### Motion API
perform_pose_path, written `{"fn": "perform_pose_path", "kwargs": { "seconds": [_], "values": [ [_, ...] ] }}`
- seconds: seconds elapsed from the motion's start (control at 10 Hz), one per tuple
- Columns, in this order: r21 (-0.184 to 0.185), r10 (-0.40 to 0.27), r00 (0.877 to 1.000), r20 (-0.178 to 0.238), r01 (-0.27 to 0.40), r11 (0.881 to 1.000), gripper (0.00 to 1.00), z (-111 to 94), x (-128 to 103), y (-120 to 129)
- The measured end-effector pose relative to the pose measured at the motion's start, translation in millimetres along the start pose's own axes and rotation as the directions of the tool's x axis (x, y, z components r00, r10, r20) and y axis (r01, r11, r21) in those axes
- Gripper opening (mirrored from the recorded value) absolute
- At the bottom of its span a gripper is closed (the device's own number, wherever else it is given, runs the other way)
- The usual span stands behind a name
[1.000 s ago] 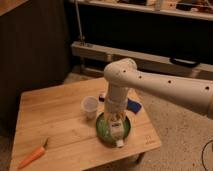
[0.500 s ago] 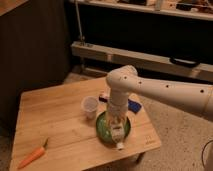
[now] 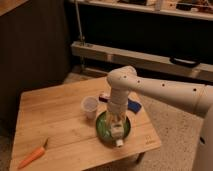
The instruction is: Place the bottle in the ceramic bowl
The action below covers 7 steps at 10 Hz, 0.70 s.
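Observation:
The green ceramic bowl (image 3: 103, 131) sits near the front right of the wooden table. The pale bottle (image 3: 118, 134) is over it, its white cap end reaching over the bowl's front rim. My gripper (image 3: 117, 121) hangs straight down from the white arm, directly over the bowl and right at the bottle's upper end. I cannot tell whether it still grips the bottle.
A whitish plastic cup (image 3: 90, 106) stands just left of the bowl. A blue object (image 3: 133, 105) lies behind the arm. An orange carrot (image 3: 32, 156) lies at the table's (image 3: 55, 117) front left. The table's front and right edges are close to the bowl.
The arm's wrist has shifted slightly right and down over the bowl. The bottle has moved down with it.

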Motion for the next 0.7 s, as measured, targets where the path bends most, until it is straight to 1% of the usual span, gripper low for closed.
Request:
{"fn": "perform_pose_path", "kwargs": {
  "seconds": [0.3, 0.6, 0.7],
  "values": [
    [0.002, 0.010, 1.000, 0.023, -0.010, 1.000, 0.00, 11.4, 13.1, 4.8],
    [-0.013, 0.011, 0.999, 0.032, -0.010, 1.000, 0.01, 12.9, 19.2, 5.9],
    [-0.018, 0.013, 0.999, 0.036, -0.013, 1.000, 0.05, 14.3, 20.0, 6.4]
  ]
}}
